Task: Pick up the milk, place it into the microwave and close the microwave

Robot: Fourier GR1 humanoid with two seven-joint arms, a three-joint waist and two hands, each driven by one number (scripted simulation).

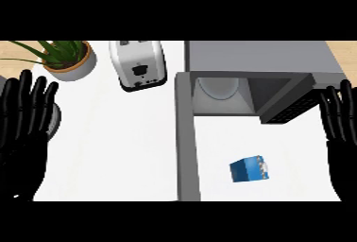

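Two black robot hands (pixel 28 123) (pixel 342 118), slender fingers

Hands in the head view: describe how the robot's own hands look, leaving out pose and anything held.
Both the left hand and the right hand are plain black all over, each with long, slender, segmented fingers. No markings, cables or sleeves show on them. The forearms are not visible here; only the hands appear at the view's side edges.

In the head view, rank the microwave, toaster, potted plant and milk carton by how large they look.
1. Microwave, door open, by far the largest.
2. Toaster.
3. Potted plant, close to the toaster and partly cut off at the top, so these two are unsure.
4. Milk carton, smallest.
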